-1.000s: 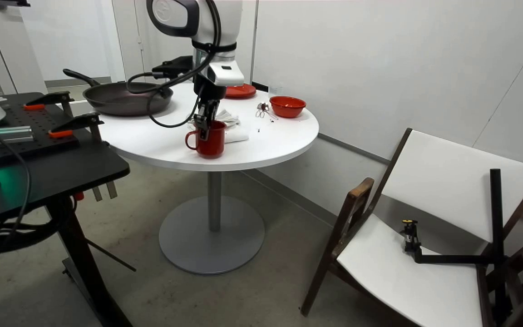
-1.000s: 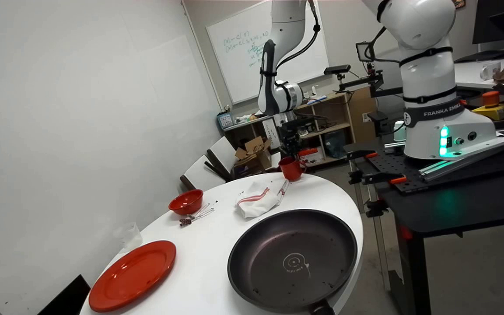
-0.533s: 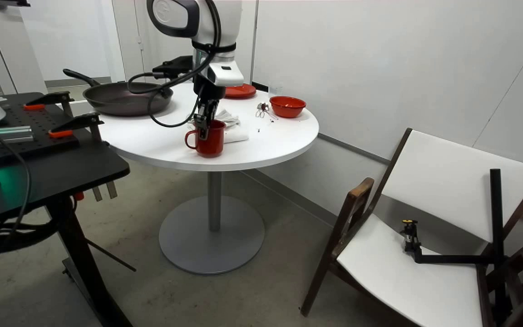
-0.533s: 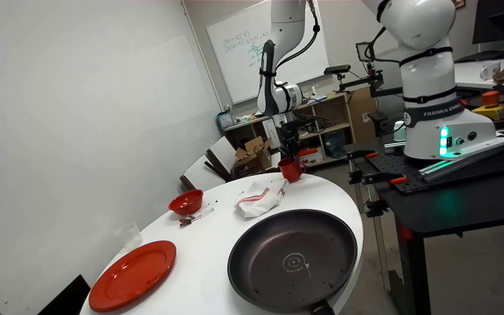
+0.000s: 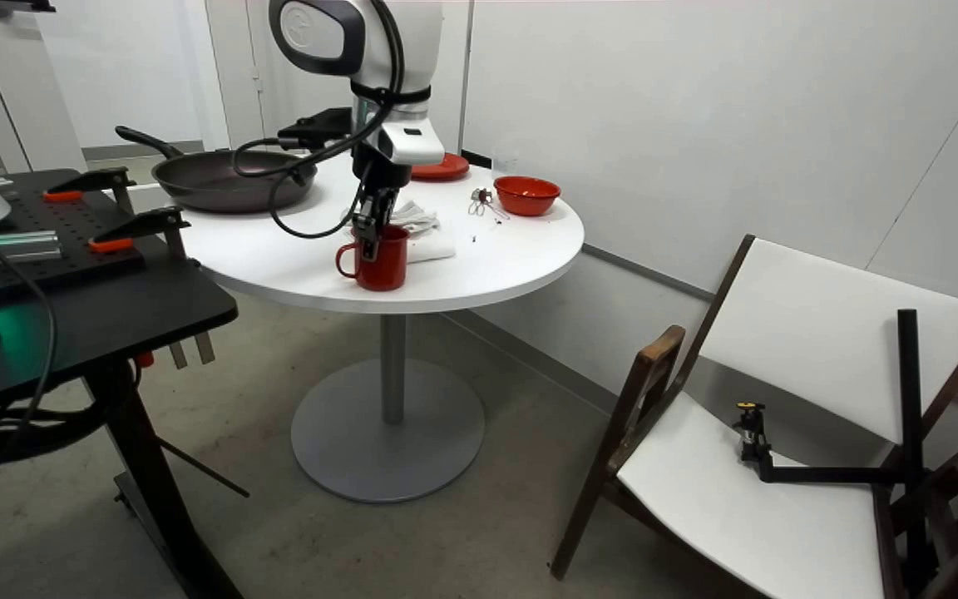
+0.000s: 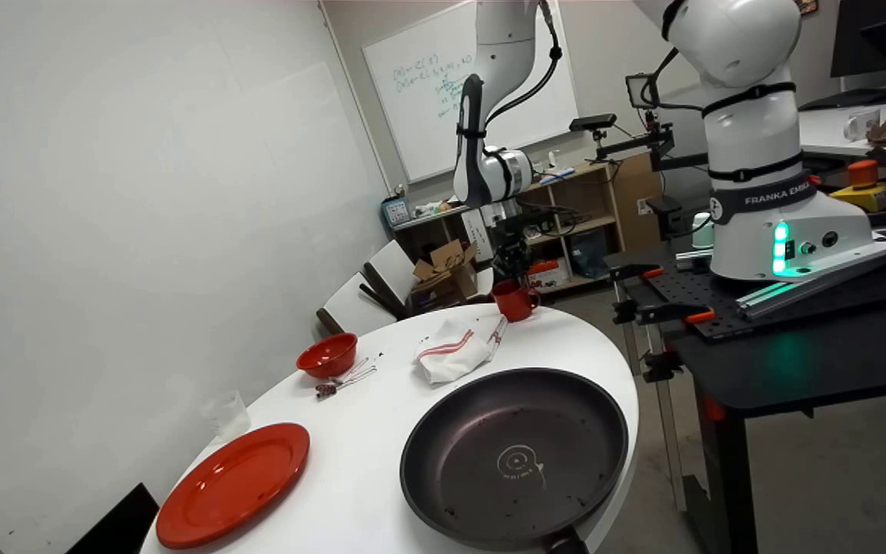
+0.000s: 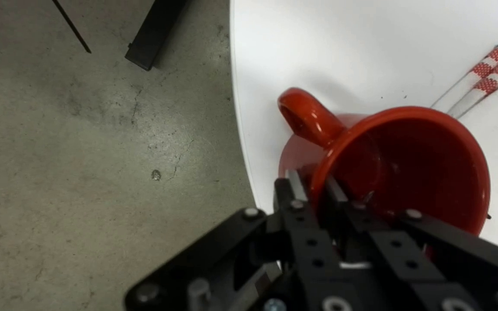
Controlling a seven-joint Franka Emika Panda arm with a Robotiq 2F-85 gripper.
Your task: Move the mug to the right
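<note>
The small red mug stands upright at the front edge of the round white table. It also shows at the table's far edge in an exterior view. My gripper points down over the mug's rim on the handle side. In the wrist view my gripper has one finger inside the mug and one outside, with the wall between them. The jaws are close together on that wall. The handle is free beside them. The mug's base touches the table.
A white cloth with red stripes lies beside the mug. A dark frying pan, a red bowl, thin wire utensils, a red plate and a clear cup are on the table. The table edge is close to the mug.
The gripper and mug have moved together slightly down and a little to the left in an exterior view during the last half second. The other objects have not moved.
</note>
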